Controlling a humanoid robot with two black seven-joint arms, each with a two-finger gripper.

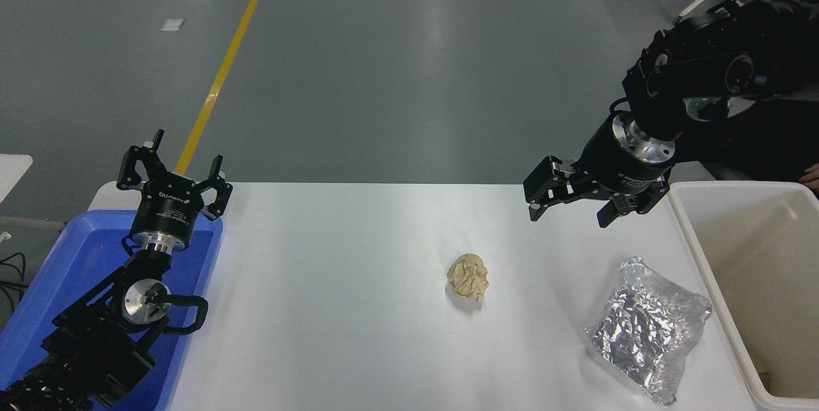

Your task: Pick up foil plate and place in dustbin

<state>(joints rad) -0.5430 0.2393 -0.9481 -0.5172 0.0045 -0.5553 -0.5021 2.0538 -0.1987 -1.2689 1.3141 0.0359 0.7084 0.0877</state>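
Note:
The foil plate (647, 329), crinkled shiny silver, lies on the white table (333, 308) at the front right, close to the dustbin (755, 283), a cream-white bin with a deep beige inside at the right edge. My right gripper (569, 214) is open and empty. It hangs above the table's far right part, well behind the foil plate and left of the dustbin's far corner. My left gripper (173, 171) is open and parked at the lower left, over the blue bin.
A small crumpled tan paper ball (468, 277) lies mid-table, left of the foil plate. A blue plastic bin (70, 270) stands at the left edge under the left arm. A person's hand (811, 176) shows at the right edge behind the dustbin.

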